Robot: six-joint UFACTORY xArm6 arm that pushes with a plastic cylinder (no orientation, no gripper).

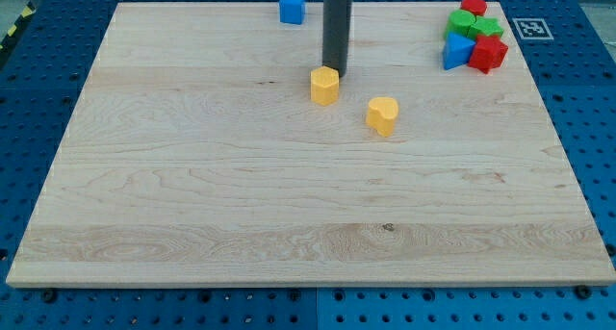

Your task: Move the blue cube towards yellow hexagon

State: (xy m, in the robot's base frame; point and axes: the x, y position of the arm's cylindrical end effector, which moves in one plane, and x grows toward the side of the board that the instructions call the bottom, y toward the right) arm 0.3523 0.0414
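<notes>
The blue cube sits near the board's top edge, a little left of centre. The yellow hexagon lies below it and slightly to its right, in the upper middle of the board. My tip is at the hexagon's upper right edge, touching or almost touching it, well below the blue cube. The dark rod rises straight up out of the view's top.
A yellow heart-shaped block lies to the lower right of the hexagon. At the top right sits a cluster: a red block, two green blocks, a blue triangular block and a red block.
</notes>
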